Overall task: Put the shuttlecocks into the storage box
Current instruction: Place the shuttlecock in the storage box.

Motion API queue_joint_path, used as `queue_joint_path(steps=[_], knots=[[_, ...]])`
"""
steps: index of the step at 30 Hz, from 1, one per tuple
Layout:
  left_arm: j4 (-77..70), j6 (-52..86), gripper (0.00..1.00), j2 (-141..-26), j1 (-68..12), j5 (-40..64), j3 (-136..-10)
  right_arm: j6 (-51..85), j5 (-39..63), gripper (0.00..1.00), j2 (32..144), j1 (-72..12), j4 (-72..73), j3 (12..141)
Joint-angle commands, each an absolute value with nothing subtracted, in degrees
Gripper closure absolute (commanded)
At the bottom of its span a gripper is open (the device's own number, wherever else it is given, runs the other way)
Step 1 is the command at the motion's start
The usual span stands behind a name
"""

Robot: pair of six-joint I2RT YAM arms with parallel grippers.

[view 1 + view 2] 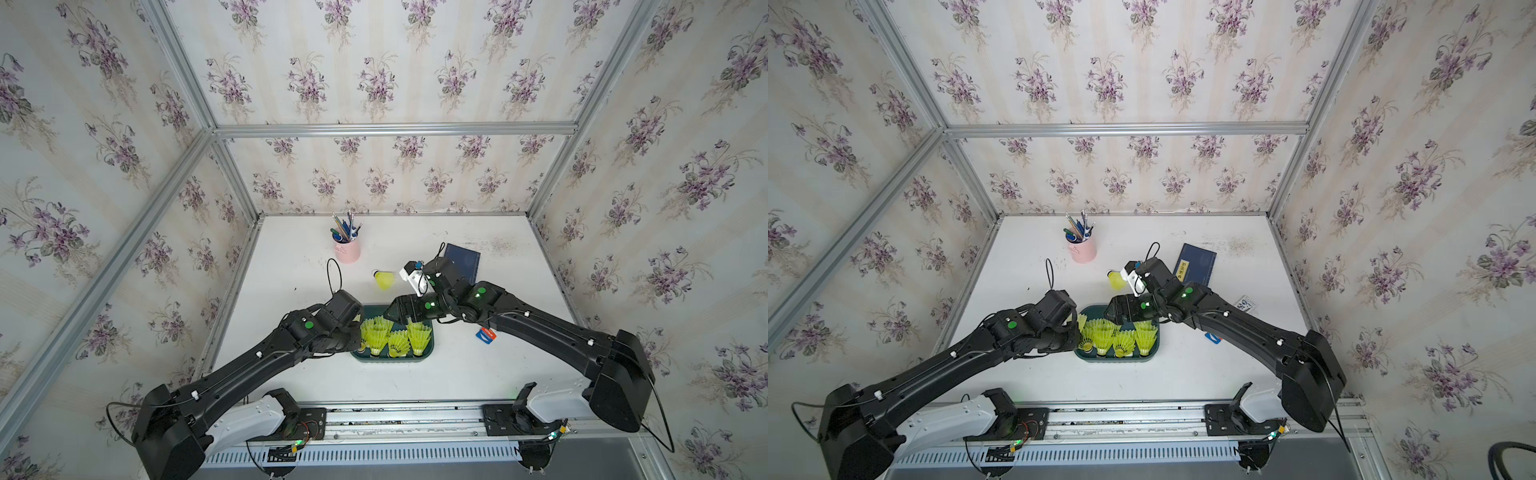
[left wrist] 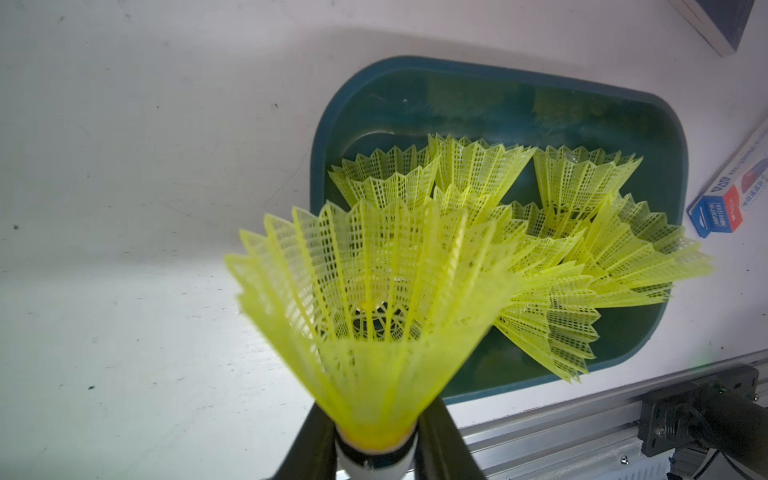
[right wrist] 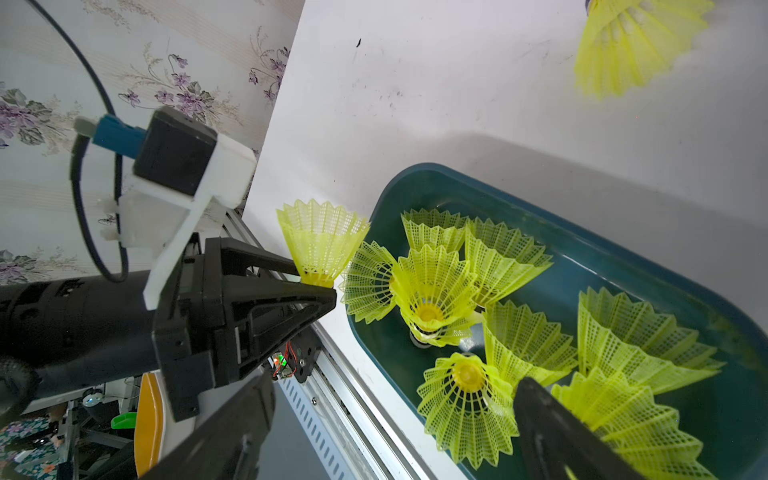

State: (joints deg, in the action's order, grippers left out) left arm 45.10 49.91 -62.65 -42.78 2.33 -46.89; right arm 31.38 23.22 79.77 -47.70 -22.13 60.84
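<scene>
Neon-yellow mesh skirts likely light, springy, crushable; firm white base judged safest hold. Left tool (image 2: 374, 415) clenched held shuttlecock (image 1: 1082, 322) by base, left of storage box (image 1: 1117, 359), lower centre in a top view. Right tool (image 3: 395, 378) gaped above box. Loose shuttlecock (image 1: 384, 280) lay mid-frame on tabletop (image 1: 291, 257).

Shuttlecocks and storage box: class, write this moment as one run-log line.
left gripper: shut on shuttlecock, at storage box edge | right gripper: open above box | loose shuttlecock: on table

shuttlecocks (image 2: 478, 174) crowd the storage box (image 2: 317, 174), leaving its far strip bare.
</scene>
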Motion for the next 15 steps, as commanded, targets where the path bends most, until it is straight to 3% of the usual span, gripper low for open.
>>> queue_joint_path(steps=[1, 15], knots=[[44.5, 51.6, 0.76, -63.6, -43.0, 0.6, -47.4, 31.8, 23.7, 0.07, 79.5, -47.9, -21.8, 60.5], [43.3, 52.3, 0.76, -66.0, -43.8, 0.4, -48.3, 30.4, 25.9, 0.08, 79.7, -50.6, -22.5, 59.8]])
